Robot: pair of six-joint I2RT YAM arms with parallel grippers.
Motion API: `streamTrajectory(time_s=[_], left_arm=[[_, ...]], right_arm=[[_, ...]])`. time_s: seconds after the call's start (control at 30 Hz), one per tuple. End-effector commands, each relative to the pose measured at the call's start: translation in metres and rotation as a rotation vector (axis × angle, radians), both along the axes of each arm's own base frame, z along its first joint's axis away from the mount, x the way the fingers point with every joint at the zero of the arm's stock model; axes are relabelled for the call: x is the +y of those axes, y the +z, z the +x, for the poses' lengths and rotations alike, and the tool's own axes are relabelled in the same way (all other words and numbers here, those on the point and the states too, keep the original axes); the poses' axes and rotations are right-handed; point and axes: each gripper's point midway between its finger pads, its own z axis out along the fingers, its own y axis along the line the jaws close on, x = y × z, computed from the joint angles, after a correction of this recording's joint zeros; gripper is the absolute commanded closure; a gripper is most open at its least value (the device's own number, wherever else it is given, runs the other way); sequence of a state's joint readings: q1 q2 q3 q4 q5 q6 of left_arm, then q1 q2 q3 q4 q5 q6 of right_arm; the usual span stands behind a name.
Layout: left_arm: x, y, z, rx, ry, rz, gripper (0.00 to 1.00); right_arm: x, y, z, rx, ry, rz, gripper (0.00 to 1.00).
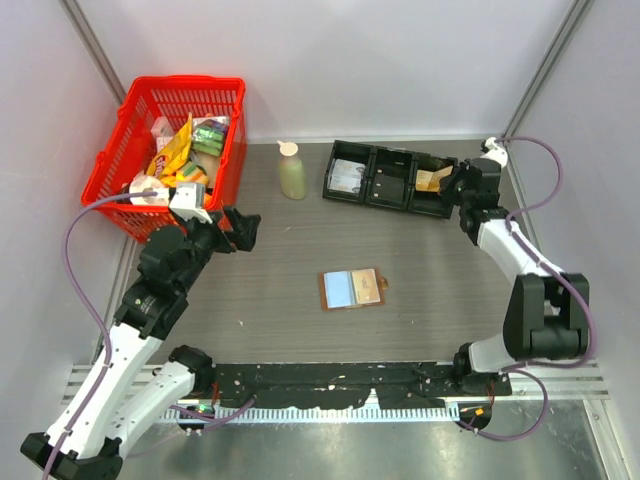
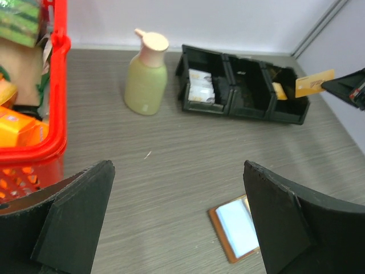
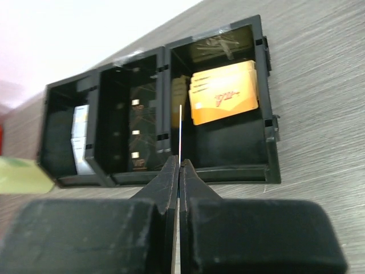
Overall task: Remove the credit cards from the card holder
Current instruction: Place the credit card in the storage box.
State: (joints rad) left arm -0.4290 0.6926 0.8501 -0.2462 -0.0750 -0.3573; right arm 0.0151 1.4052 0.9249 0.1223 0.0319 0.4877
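The brown card holder [image 1: 352, 290] lies open and flat mid-table, its pale blue inner panel up; it also shows low in the left wrist view [image 2: 236, 228]. A tan card edge peeks from its right half [image 1: 369, 290]. My right gripper [image 3: 179, 162] is shut on one orange-yellow credit card [image 2: 313, 84], seen edge-on as a thin line [image 3: 180, 128], and holds it just above the right end of the black tray [image 1: 390, 178]. Several more credit cards [image 3: 223, 92] lie in that right compartment. My left gripper [image 2: 178, 168] hangs open and empty, up and left of the holder.
A red basket [image 1: 170, 150] full of snack packets stands at the back left, close to my left arm. A pale green pump bottle [image 1: 291, 170] stands between the basket and the tray. White cards lie in the tray's left compartment.
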Motion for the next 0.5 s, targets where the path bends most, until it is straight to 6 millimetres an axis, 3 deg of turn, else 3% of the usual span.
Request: streamTrajectory(time_s=[0.0, 0.07, 0.23, 0.47], left_arm=[[0.013, -0.015, 0.001, 0.008, 0.051, 0.062, 0.00], [0.015, -0.015, 0.000, -0.002, 0.059, 0.055, 0.00], [0.025, -0.013, -0.002, -0.019, 0.105, 0.063, 0.00], [0.026, -0.014, -0.002, -0.021, 0.106, 0.066, 0.00]], right_arm=[[-0.010, 0.015, 0.032, -0.042, -0.022, -0.082, 0.99], [-0.008, -0.005, 0.046, -0.011, -0.006, -0.081, 0.99], [0.013, -0.021, 0.072, -0.013, 0.079, -0.007, 0.99], [0.012, -0.046, 0.093, 0.030, 0.050, 0.031, 0.99]])
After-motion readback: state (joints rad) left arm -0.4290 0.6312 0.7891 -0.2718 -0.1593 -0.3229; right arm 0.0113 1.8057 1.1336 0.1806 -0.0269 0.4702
